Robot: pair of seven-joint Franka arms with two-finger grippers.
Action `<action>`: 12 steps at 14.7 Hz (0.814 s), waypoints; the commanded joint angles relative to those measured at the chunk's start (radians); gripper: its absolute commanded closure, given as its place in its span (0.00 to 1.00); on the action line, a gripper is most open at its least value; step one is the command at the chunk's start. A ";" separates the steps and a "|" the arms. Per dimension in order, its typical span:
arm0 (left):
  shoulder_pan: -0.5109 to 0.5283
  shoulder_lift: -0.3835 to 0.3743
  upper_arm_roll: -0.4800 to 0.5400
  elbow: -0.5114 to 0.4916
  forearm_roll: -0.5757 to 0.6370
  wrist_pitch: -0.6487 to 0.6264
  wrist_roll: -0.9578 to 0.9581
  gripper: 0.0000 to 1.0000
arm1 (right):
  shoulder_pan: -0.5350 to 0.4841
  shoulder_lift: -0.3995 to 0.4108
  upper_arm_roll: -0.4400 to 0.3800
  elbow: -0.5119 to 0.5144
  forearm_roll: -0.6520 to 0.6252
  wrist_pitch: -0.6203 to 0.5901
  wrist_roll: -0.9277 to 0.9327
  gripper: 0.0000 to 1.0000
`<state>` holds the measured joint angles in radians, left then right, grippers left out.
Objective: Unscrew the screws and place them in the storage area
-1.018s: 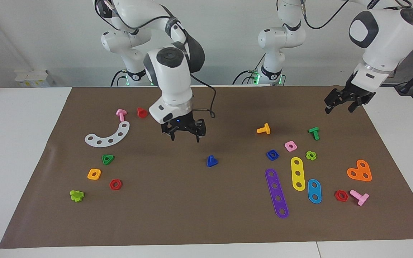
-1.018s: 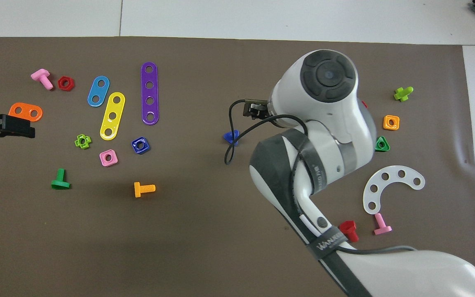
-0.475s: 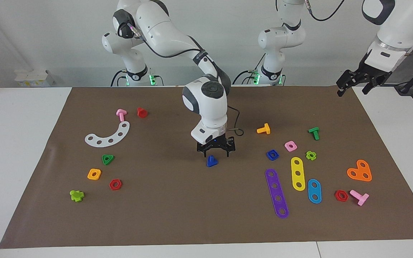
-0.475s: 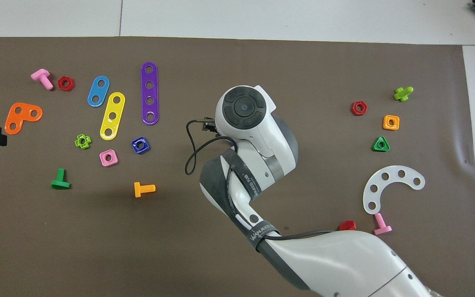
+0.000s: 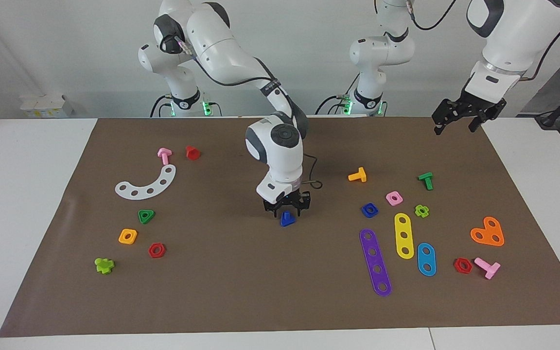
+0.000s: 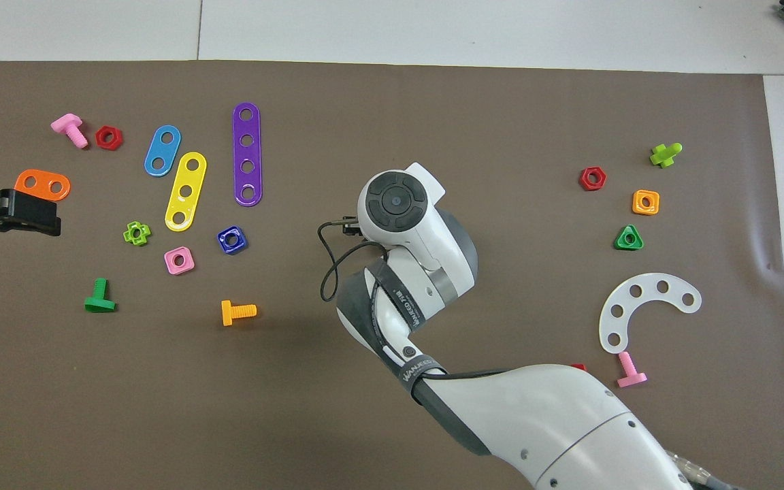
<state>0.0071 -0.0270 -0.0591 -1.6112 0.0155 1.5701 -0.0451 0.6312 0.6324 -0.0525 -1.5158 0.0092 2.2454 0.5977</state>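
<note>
The dark-blue screw [image 5: 287, 219] with the triangular head lies on the brown mat [image 5: 241, 291] near its middle. My right gripper [image 5: 287, 210] is low over it, open, with a finger on either side of its top. In the overhead view the right arm's hand [image 6: 395, 202] hides the screw. The storage area is the mat around the white curved strip [image 5: 146, 183], toward the right arm's end, with a green triangular nut [image 5: 146, 216], an orange square nut [image 5: 128, 236] and a red hexagonal nut [image 5: 156, 250]. My left gripper [image 5: 455, 124] is open and empty, raised over the mat at the left arm's end.
Purple [image 5: 375, 262], yellow [image 5: 404, 235] and blue [image 5: 426, 259] straight strips, a blue square nut [image 5: 369, 210], an orange bolt [image 5: 358, 175] and an orange plate [image 5: 488, 232] lie toward the left arm's end. A pink bolt [image 5: 164, 155] lies by the white strip.
My right gripper has moved a short way sideways near the mat's middle and come down over the blue screw. My left gripper has risen and shifted a little.
</note>
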 commanded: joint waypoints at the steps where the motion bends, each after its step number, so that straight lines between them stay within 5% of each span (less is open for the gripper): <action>1: -0.021 0.010 0.008 -0.010 -0.005 0.022 -0.010 0.00 | -0.005 -0.034 0.003 -0.046 -0.011 0.033 -0.021 0.45; 8: -0.006 0.004 0.008 -0.076 -0.006 0.074 -0.006 0.00 | -0.005 -0.034 0.002 -0.060 -0.014 0.083 -0.076 0.46; 12: -0.004 -0.005 0.011 -0.096 -0.052 0.070 -0.002 0.00 | -0.005 -0.034 0.000 -0.064 -0.014 0.083 -0.090 0.64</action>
<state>0.0040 -0.0092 -0.0554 -1.6768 0.0020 1.6174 -0.0451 0.6312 0.6263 -0.0528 -1.5386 0.0076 2.2990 0.5303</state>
